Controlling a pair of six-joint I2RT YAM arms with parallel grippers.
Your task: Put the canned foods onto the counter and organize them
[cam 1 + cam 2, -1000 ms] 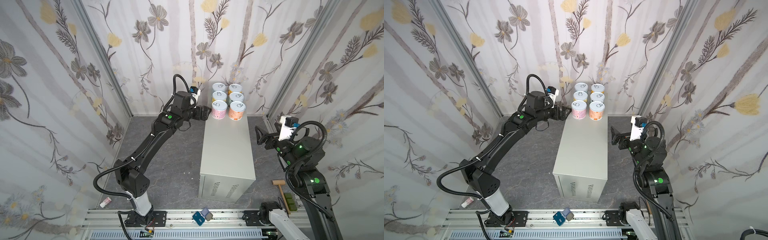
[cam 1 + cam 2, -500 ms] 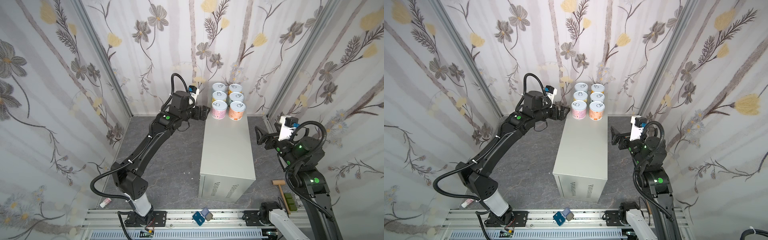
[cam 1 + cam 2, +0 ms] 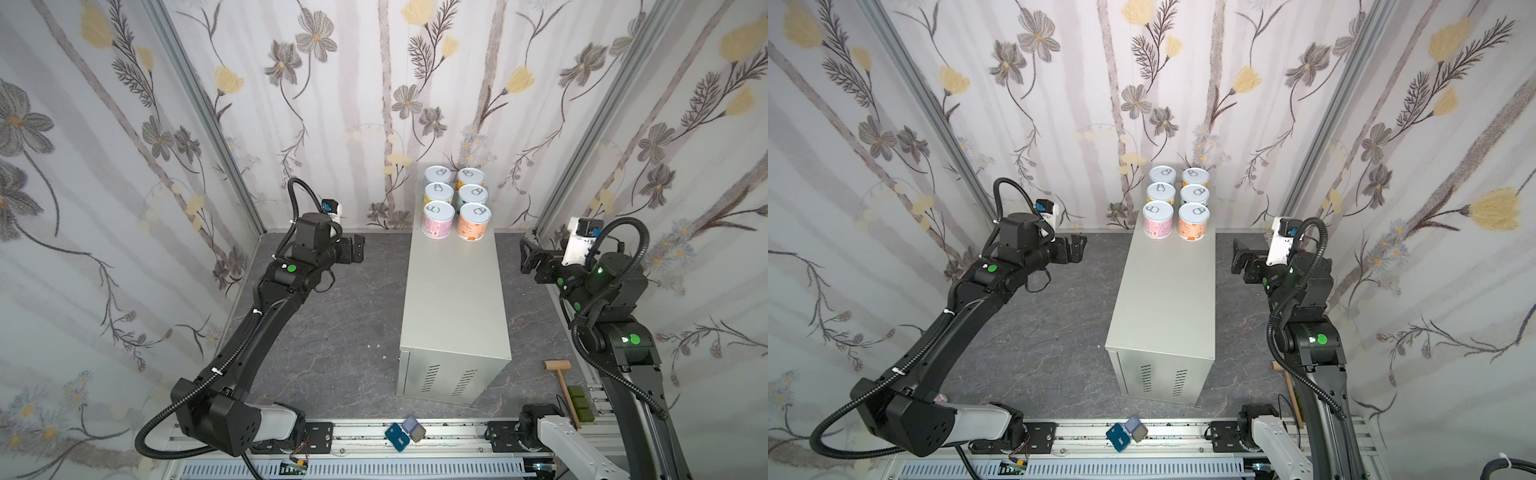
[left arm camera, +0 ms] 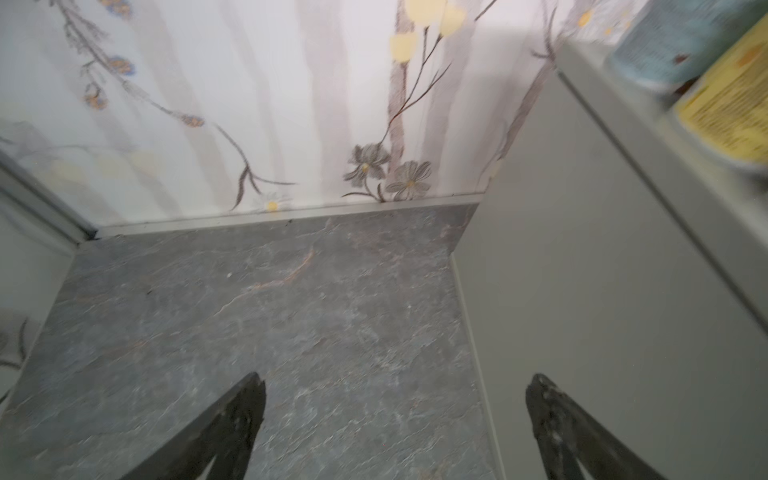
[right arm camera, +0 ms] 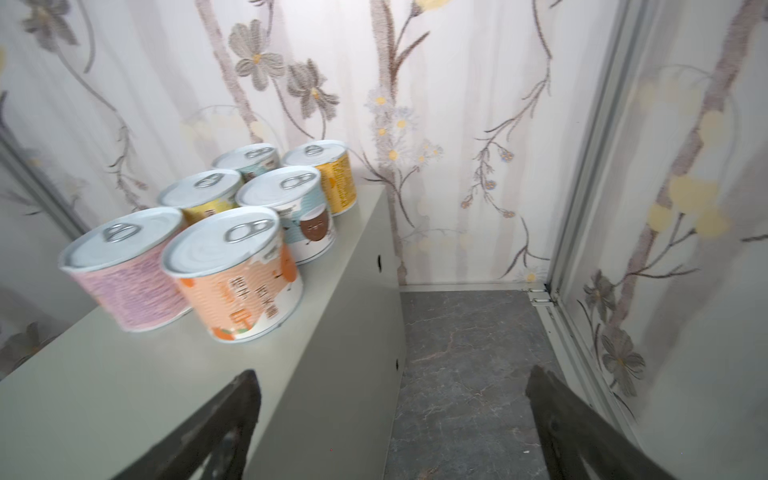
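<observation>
On the counter (image 3: 453,299), at its far end by the back wall, six cans (image 3: 473,194) are seen upright, packed in two rows of three, close together. Nearest the bare part of the top, the pink can (image 3: 437,222) and orange can (image 3: 472,224) are placed side by side. Over the floor (image 3: 332,324), well left of the counter, the left gripper (image 3: 360,248) is held with jaws spread wide, nothing between them. Near the counter's right side, the right gripper (image 3: 525,257) is held likewise spread, nothing gripped.

Twin high top views; both wrist views low beside shared counter (image 5: 104,395).
</observation>
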